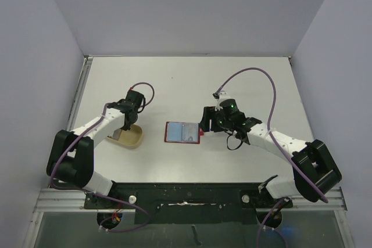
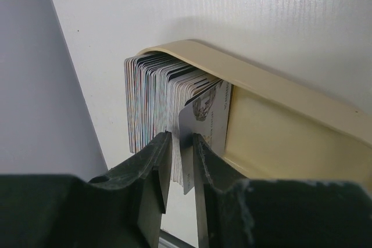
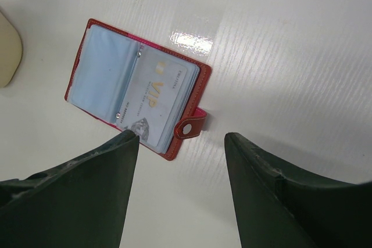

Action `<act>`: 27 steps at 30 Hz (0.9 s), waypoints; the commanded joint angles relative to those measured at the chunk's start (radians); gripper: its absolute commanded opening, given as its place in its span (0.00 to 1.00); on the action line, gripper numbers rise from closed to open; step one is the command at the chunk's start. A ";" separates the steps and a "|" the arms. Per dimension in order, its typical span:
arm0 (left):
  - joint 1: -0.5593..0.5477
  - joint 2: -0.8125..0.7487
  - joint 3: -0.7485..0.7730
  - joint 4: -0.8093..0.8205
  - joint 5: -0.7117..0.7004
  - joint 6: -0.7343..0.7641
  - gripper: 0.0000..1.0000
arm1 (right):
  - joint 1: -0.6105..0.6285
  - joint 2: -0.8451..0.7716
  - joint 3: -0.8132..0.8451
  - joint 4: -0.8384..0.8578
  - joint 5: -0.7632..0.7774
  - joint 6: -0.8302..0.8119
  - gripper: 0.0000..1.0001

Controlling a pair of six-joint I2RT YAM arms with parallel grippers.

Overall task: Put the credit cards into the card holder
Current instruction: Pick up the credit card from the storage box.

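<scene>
White table (image 1: 192,79) across the middle of the top view, grey walls on three sides.

Right arm (image 1: 279,143) reaching in from the lower right. Right gripper (image 1: 204,121) just off the right edge of the card holder (image 1: 183,132). In the right wrist view, right gripper (image 3: 180,136) spread wide, dark fingers (image 3: 99,184) at the bottom of the frame, only table surface and the holder's corner between them.

Left arm (image 1: 87,129) bent in from the lower left. Left gripper (image 1: 125,125) down over the tan dish (image 1: 132,137), left of centre.

Dish rim (image 2: 279,91) running diagonally from upper middle to right edge in the left wrist view. Credit cards (image 2: 151,97) packed on edge at the dish's left end, a thick stack of pale edges.

Card holder (image 3: 139,85) at upper left of the right wrist view, lying open and flat on the table. Red border, clear sleeves inside, a pale card marked VIP in the right-hand sleeve.

Left gripper (image 2: 182,137) drawn narrow, closing on a single card (image 2: 195,114) at the near side of the stack, the card upright between the two fingers (image 2: 154,166).

Snap tab (image 3: 187,130) at the holder's lower right corner, just above the gap between the right fingers.
</scene>
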 commanded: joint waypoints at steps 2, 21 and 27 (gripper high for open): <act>-0.001 0.007 0.055 -0.010 -0.045 -0.004 0.17 | -0.007 -0.037 0.006 0.055 -0.003 -0.006 0.61; -0.022 -0.017 0.111 -0.087 0.008 -0.036 0.00 | -0.006 -0.032 0.020 0.053 -0.004 -0.006 0.61; -0.021 -0.044 0.141 -0.124 0.102 -0.070 0.00 | -0.005 -0.031 0.026 0.051 -0.017 -0.002 0.61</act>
